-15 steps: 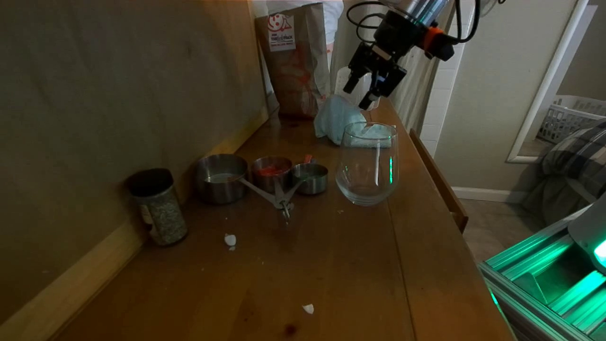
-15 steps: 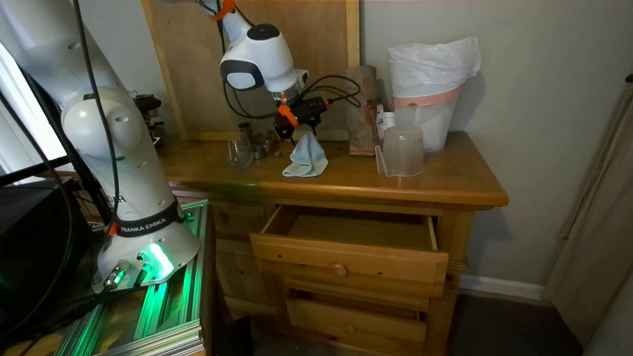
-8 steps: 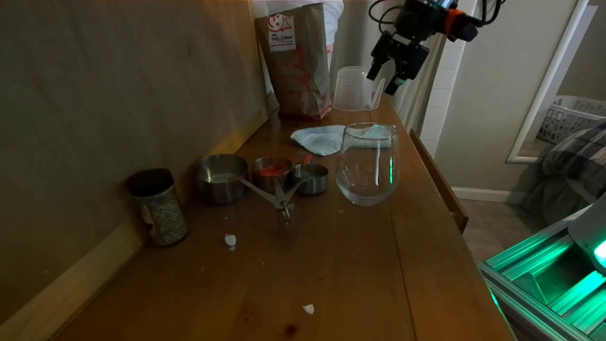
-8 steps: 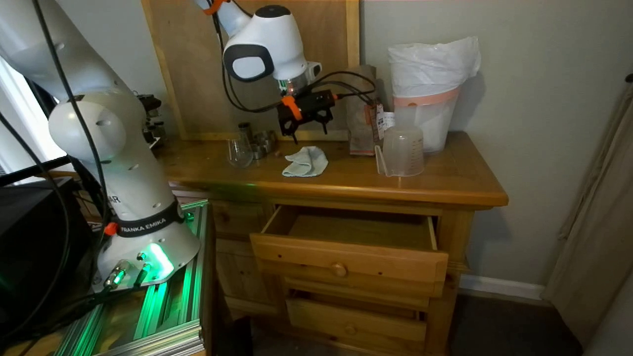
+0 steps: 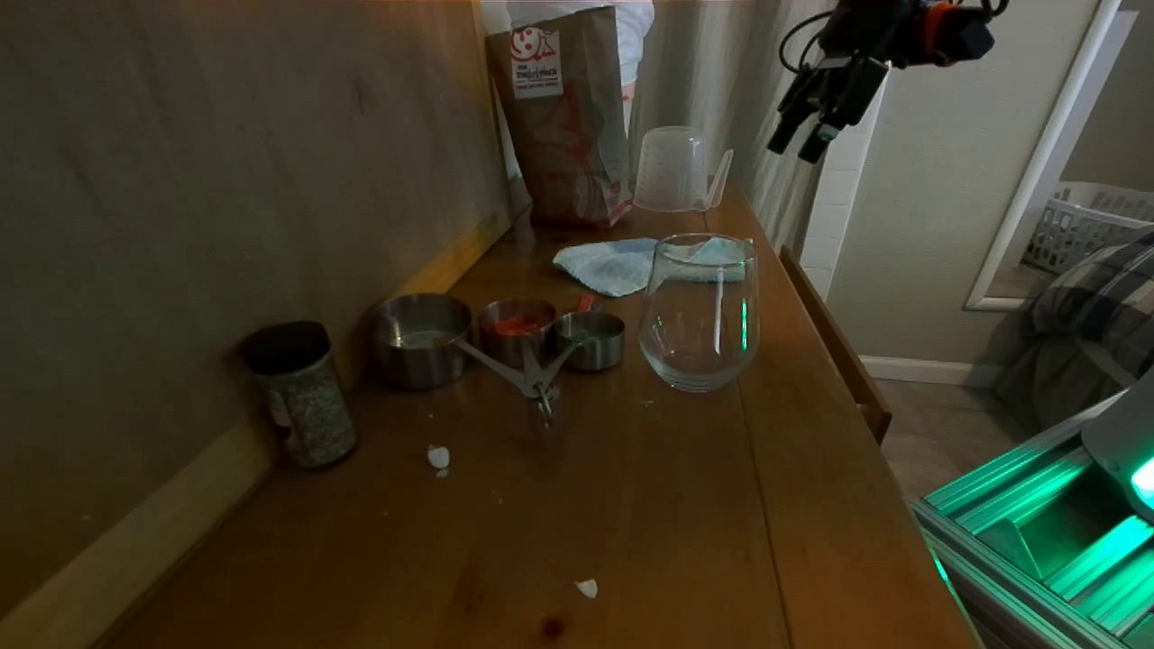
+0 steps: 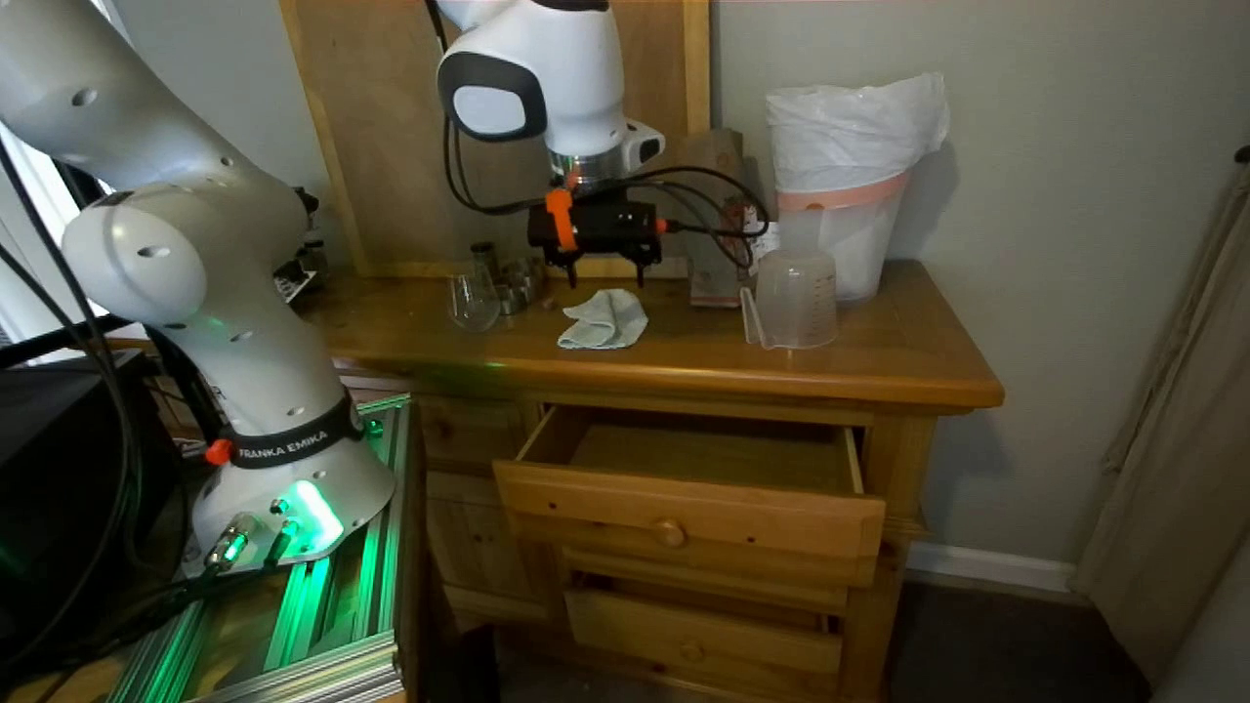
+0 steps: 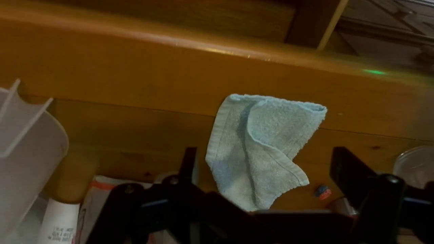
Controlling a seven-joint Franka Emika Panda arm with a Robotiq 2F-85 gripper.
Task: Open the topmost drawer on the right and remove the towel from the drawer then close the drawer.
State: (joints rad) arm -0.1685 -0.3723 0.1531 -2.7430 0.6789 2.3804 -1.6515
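A: so how far along is this? biggest thing first: the top drawer (image 6: 688,503) is pulled out below the towel (image 6: 605,322), so I'd call opening done

B: yep. pincer (image 6: 606,282) is up above the towel, apart from it, spread wide and holding nothing. towel itself is out, lying folded over on the surface (image 6: 898,342). imo only shutting the top drawer is left

A: lower drawer (image 6: 742,644), further down from the towel, looks a bit ajar too lol. what about the rest?

B: pale wall (image 6: 1074,215) behind and right of the towel in an exterior view, wooden panel (image 6: 674,68) straight behind it. right of the towel on the surface: lined bin (image 6: 864,244), brown paper bag (image 6: 718,278), plastic pitcher (image 6: 799,298). on the near side of the towel in an exterior view: glass (image 5: 699,324), metal measuring cups (image 5: 509,347), seasoning jar (image 5: 311,406), then a few white bits (image 5: 587,588), can't tell what they are
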